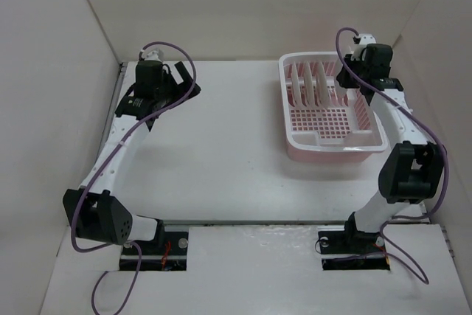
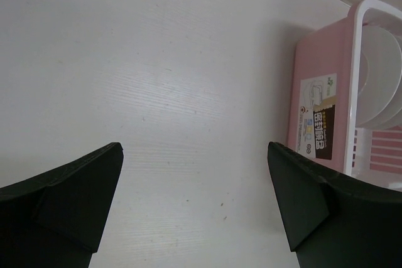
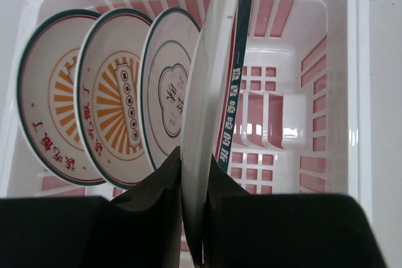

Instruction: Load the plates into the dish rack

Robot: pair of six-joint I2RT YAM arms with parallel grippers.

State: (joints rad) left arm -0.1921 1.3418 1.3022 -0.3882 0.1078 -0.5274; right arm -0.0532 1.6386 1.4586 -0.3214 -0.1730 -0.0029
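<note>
- Right wrist: right gripper [image 3: 191, 186] clenched on green-banded plate [image 3: 213, 80], upright inside dish rack [image 3: 355, 42], beside three racked plates [image 3: 113, 98].
- Left wrist: left gripper [image 2: 193, 155] spread wide, empty.
- Rec.: seat plate fully in slot before release.

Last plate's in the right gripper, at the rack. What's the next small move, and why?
Probably ease the right gripper straight down a little. It is shut on the fourth plate, upright inside the dish rack beside three plates standing in slots; its lower edge is hidden, so seating it before release seems safest.
</note>
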